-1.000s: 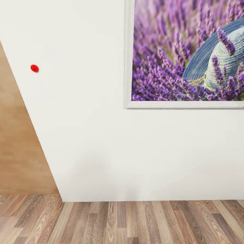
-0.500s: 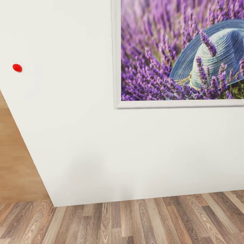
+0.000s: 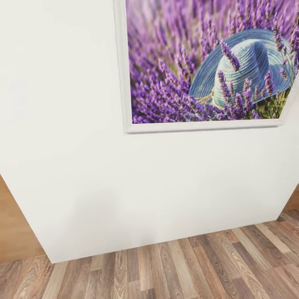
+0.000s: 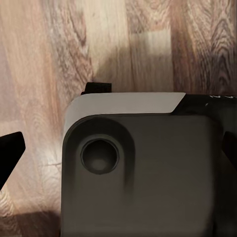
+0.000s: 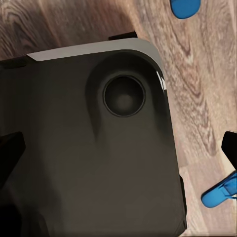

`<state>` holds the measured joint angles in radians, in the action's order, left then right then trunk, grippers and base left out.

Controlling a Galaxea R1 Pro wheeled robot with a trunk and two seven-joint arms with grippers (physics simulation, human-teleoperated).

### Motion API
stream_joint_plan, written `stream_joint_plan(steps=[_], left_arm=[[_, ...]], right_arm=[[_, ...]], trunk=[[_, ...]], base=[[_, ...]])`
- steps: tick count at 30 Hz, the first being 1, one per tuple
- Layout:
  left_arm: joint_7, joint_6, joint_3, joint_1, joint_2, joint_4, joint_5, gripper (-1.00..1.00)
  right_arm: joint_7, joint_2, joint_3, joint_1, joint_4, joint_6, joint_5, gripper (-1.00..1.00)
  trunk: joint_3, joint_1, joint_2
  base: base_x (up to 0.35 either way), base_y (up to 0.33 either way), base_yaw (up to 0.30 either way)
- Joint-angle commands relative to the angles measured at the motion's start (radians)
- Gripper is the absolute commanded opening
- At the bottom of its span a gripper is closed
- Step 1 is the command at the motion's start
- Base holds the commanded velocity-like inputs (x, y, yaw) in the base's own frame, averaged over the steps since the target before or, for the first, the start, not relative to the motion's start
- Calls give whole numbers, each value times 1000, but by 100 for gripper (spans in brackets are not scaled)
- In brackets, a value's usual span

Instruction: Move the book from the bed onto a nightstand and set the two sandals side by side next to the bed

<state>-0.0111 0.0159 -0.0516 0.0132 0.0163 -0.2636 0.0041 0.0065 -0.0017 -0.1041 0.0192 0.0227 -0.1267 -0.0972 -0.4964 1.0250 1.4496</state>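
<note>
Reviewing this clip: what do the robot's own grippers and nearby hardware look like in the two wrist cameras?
The left gripper and right gripper each show plain matte black jaws, tapering to blunt tips at the picture edges. No cables show. Between them sits a dark grey rounded housing with a round recess and a light grey strip along one edge. Which robot part that housing is cannot be told.

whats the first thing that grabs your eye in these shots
A big white-framed lavender picture with a blue straw hat hangs on the white wall, above the wood-plank floor. In the right wrist view, two bright blue sandals lie on that floor.
</note>
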Motion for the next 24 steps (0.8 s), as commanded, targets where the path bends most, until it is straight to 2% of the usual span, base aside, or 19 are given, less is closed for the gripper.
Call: stream_joint_plan(steps=[1, 24], left_arm=[[-1, 1, -5, 1, 1, -2, 0, 100], [-1, 1, -5, 1, 1, -1, 0, 100]], right_arm=[[1, 0, -3, 1, -1, -4, -9, 100], [0, 0, -3, 1, -1, -4, -9, 100]], trunk=[[-1, 0, 0], [-1, 0, 0]], base=[[0, 0, -244], [0, 0, -259]])
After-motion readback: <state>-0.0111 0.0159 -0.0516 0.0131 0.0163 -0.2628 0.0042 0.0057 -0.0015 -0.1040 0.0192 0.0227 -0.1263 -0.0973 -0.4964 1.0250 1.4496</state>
